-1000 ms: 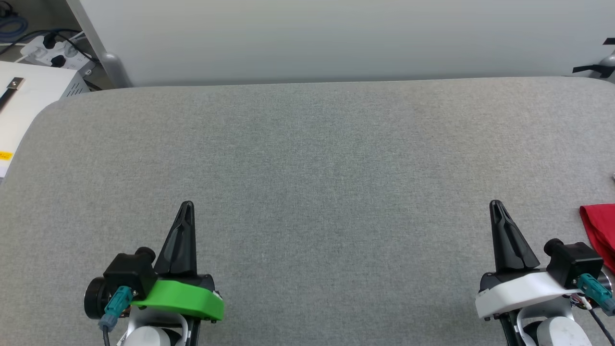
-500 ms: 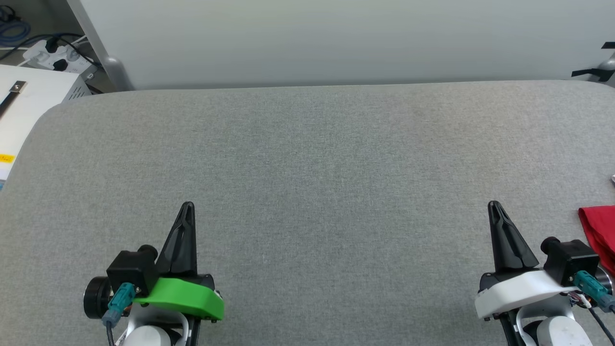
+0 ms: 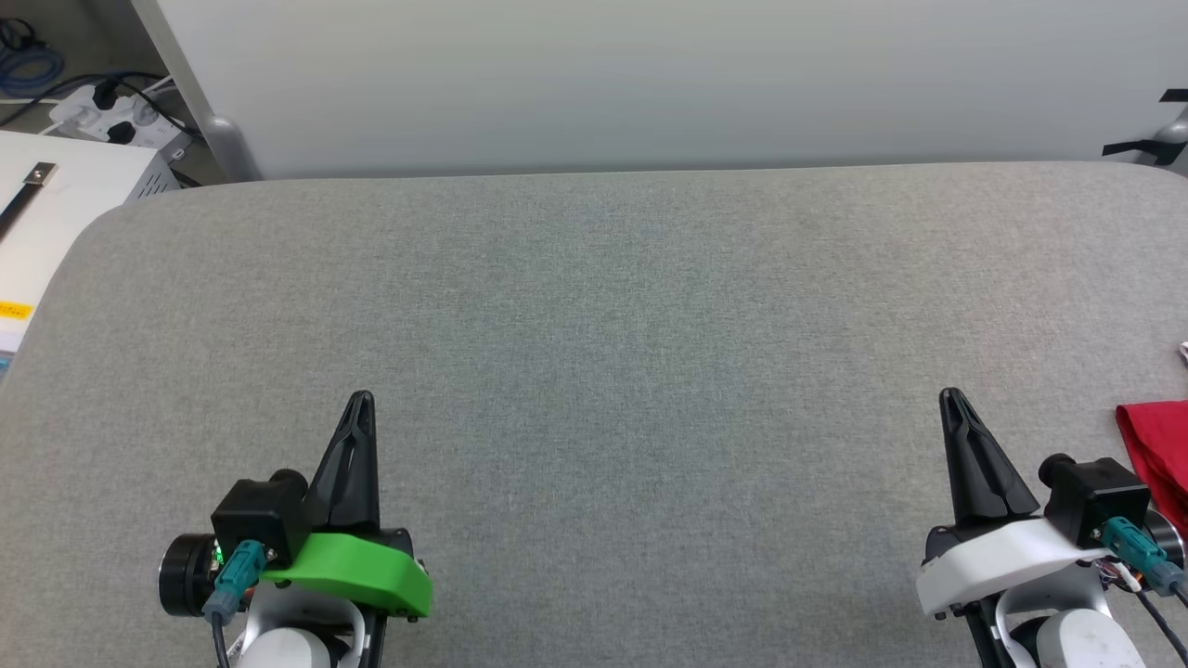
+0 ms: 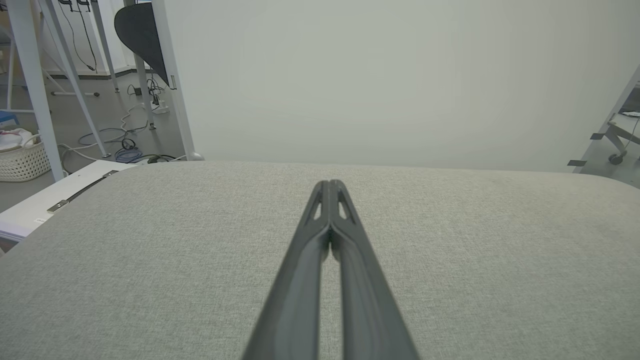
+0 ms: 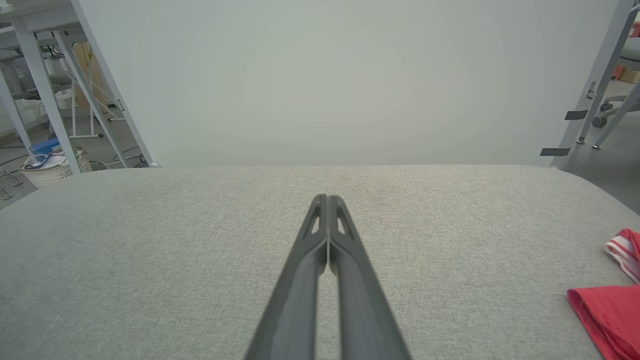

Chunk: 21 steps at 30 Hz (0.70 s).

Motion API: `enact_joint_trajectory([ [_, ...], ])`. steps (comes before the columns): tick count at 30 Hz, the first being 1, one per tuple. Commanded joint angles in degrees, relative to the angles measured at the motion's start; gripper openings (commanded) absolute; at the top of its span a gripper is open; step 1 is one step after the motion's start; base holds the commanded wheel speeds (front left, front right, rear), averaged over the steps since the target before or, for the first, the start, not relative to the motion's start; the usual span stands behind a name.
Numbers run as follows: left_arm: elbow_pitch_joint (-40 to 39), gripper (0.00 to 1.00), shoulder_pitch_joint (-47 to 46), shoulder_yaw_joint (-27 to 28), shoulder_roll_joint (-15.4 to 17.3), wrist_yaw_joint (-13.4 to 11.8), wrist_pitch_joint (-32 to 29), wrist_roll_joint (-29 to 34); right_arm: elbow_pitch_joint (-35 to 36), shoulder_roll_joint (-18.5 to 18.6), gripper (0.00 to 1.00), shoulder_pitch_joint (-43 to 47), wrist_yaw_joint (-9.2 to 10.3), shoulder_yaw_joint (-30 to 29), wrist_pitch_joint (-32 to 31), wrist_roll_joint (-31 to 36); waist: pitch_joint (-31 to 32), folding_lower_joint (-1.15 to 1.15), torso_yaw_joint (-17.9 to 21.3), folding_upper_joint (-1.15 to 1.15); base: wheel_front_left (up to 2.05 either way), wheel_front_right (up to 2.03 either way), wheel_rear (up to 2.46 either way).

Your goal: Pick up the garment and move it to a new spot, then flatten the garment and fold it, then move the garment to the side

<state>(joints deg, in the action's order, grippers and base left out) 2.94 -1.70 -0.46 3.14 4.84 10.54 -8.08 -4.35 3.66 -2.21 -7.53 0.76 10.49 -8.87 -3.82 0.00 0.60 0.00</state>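
While my left gripper (image 3: 360, 397) and right gripper (image 3: 950, 394) hover over the grey table (image 3: 613, 325), both clenched on nothing, the garment (image 3: 1155, 445) (a red corner, striped trim) lies at the table's right edge, near my right wrist.

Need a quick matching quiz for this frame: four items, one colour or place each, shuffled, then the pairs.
Column 1
1. left gripper
2. right gripper
3. garment
4. power strip

Column 2
A. white-cased, fingers shut
B. red, lying at the right edge of the table
C. green-cased, fingers shut
D. beyond the table's far left corner, black plugs in it

Pairs: 1-C, 2-A, 3-B, 4-D
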Motion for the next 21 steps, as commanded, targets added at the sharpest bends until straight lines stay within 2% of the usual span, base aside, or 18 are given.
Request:
enact_joint_trajectory([
  [1, -0.3, 0.0, 0.5, 0.1, -0.1, -0.4, -0.3, 0.6, 0.4, -0.2, 0.0, 0.6, 0.01, -0.1, -0.4, 0.6, 0.1, 0.0, 0.0, 0.0, 0.0, 0.0, 0.0],
  [21, -0.9, 0.0, 0.8, 0.2, -0.1, -1.4, -2.6, 2.3, 1.3, -0.3, 0.0, 1.0, 0.02, -0.2, -2.6, 2.4, 0.9, 0.0, -0.1, 0.0, 0.0, 0.0, 0.0],
])
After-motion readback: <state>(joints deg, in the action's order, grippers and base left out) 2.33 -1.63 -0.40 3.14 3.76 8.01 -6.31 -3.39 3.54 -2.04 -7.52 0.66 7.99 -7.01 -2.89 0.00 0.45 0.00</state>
